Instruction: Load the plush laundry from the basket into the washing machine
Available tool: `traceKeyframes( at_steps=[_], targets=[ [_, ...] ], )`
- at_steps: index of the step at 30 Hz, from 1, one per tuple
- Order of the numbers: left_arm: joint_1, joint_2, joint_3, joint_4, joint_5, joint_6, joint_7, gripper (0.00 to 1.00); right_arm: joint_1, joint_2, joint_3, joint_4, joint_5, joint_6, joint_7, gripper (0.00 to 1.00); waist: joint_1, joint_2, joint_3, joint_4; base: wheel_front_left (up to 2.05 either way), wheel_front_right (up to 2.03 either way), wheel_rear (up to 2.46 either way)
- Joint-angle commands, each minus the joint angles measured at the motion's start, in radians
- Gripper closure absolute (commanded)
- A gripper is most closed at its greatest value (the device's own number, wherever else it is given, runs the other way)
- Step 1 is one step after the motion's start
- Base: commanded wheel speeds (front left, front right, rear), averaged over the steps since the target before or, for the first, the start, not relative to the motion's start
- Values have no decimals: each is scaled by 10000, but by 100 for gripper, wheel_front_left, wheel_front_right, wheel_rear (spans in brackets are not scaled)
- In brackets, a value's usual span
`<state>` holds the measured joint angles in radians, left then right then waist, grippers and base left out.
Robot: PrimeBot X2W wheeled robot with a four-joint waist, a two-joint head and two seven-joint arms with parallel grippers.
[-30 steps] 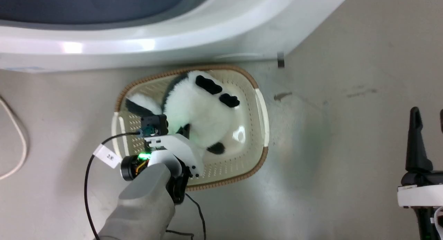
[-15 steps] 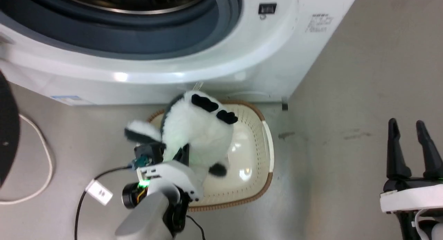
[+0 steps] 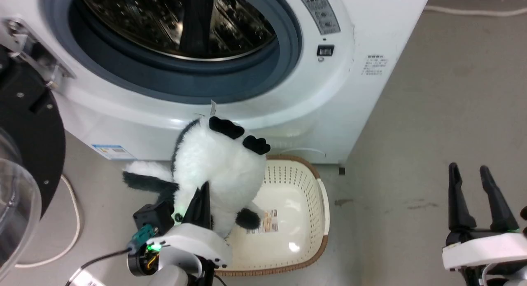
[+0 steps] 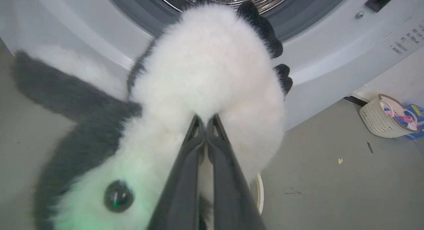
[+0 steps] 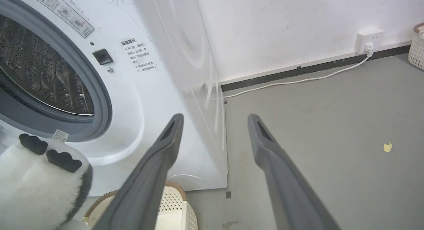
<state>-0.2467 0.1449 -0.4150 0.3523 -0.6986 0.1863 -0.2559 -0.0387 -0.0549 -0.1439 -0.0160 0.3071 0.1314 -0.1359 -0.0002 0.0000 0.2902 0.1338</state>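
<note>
The left gripper (image 4: 206, 120) has its two dark fingers pressed together, clamped on the fur of the plush panda (image 3: 218, 170). The panda hangs in front of the washing machine (image 3: 350, 92), its top just below the lower lip of the porthole and its lower part over the left half of the basket (image 3: 323, 203) in the head view. In the left wrist view the panda covers the lower part of the drum opening.

The door (image 3: 29, 125) stands open at the robot's left, beside the porthole. The basket sits on the grey floor (image 3: 411, 154) close against the foot of the machine, with a barcode sticker (image 3: 265, 222) showing on its bottom. A white cable (image 3: 72, 220) lies on the floor under the door. The right gripper (image 3: 468, 168) is well apart from the basket, over bare floor, fingers spread with nothing between them.

- Panda: long fluffy white pile, black ears and limbs, a small fabric tag (image 3: 213, 109) at the top.
- Basket: cream perforated plastic, oval, brown woven-look rim.
- Machine: glossy white shell, round grey gasket (image 3: 284, 63), shiny perforated steel drum (image 3: 136, 18).
- Door: black rim, clear domed glass.
</note>
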Motion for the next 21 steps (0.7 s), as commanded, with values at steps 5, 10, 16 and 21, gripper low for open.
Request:
traceKeyframes(
  at_steps=[5, 10, 16, 21],
  targets=[
    [559, 147, 253, -1693, 663, 359, -58, 100, 218, 44, 39, 237, 122, -7, -159, 0, 2, 0, -528, 122, 0, 0, 0],
    [545, 235, 459, -2726, 1117, 473, -58, 100, 312, 45, 90, 395, 209, -7, -220, 0, 2, 0, -764, 122, 0, 0, 0],
    [-40, 289, 743, -2932, 1127, 515, -52, 100, 315, 46, 85, 462, 269, -7, -287, 0, 2, 0, -828, 24, 0, 0, 0],
    [-910, 410, 1165, -2614, 1027, 482, -48, 100, 248, 46, 81, 439, 262, -7, -289, 0, 2, 0, -653, -192, 0, 0, 0]
  ],
)
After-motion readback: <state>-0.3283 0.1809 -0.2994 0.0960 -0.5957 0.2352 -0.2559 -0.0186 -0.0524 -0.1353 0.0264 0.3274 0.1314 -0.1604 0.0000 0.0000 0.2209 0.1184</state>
